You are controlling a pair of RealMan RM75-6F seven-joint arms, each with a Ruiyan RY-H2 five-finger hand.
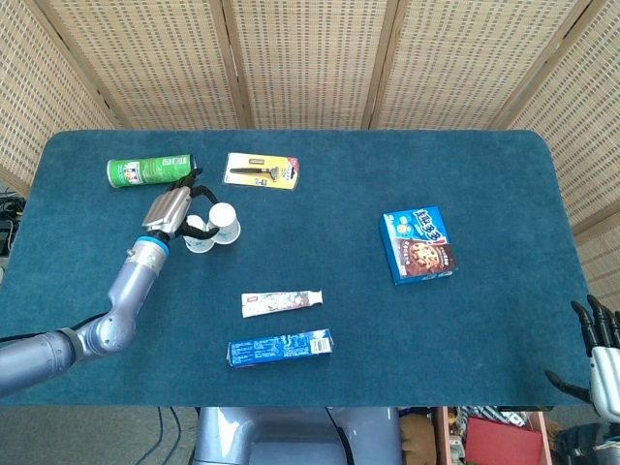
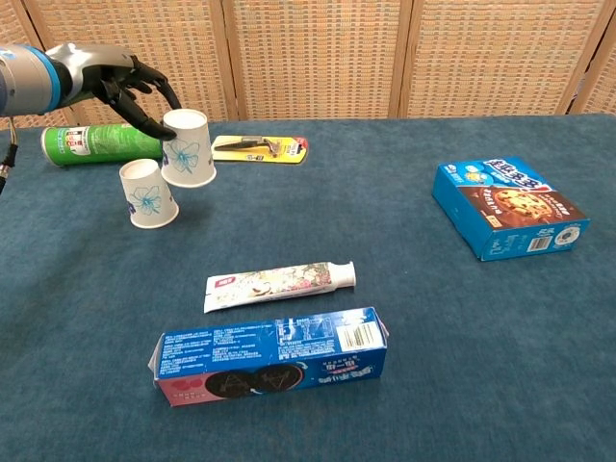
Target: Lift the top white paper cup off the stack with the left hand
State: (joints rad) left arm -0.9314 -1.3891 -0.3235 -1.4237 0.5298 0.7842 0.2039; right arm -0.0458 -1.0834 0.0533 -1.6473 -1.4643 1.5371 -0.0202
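My left hand (image 1: 175,207) (image 2: 117,80) holds one white paper cup (image 1: 224,223) (image 2: 188,147) upside down, fingers on its upper end. That cup hangs low just to the right of the second white cup (image 1: 199,235) (image 2: 147,192), which stands inverted on the blue table (image 1: 465,174). The two cups are apart and no longer stacked. I cannot tell whether the held cup touches the cloth. My right hand (image 1: 603,351) shows only at the head view's bottom right corner, off the table, fingers spread and holding nothing.
A green can (image 1: 151,171) (image 2: 91,144) lies behind the cups, a razor pack (image 1: 262,170) (image 2: 256,146) to its right. A toothpaste tube (image 1: 281,302) (image 2: 279,281) and a long blue box (image 1: 281,347) (image 2: 274,358) lie near the front. A cookie box (image 1: 418,244) (image 2: 507,208) sits right.
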